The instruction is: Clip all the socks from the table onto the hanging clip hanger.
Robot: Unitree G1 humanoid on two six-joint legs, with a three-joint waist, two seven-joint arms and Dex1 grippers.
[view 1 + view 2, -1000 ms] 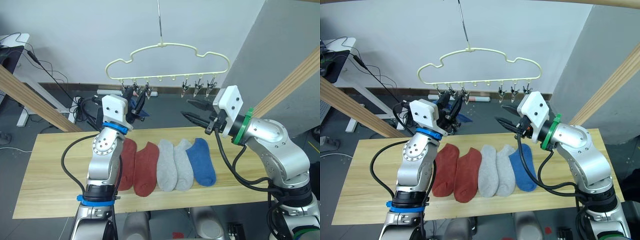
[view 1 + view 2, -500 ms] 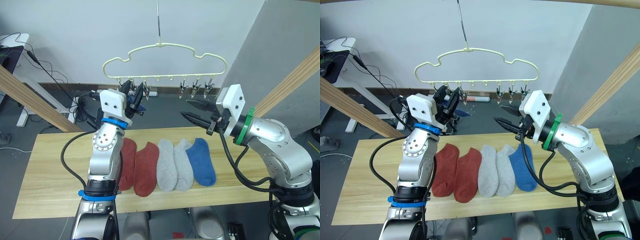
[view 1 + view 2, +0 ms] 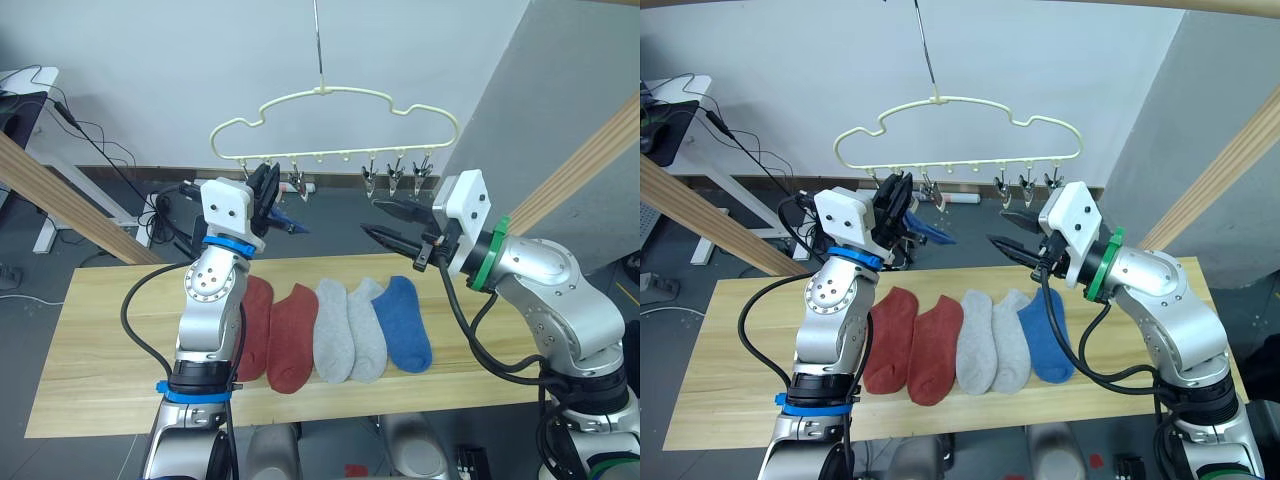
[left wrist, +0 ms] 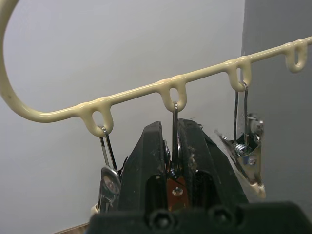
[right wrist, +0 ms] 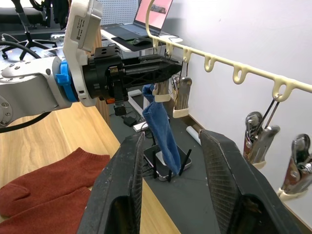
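Five knit socks [image 3: 345,330] lie on the wooden table [image 3: 100,350]; above it, left gripper [image 3: 268,187] pinches a silver clip [image 4: 174,168] holding a blue sock [image 5: 163,131]; right gripper [image 3: 385,220] spread.

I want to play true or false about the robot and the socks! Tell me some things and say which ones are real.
1. Five socks lie on the table. True: two red, two grey, one blue.
2. A blue sock hangs from the clip hanger. True.
3. The right pincer holds a red sock. False: it is open and holds nothing.
4. The left pincer is down on the table. False: it is up at the hanger, shut on a clip.
5. Every clip has a sock. False: the clips on the right hang bare.
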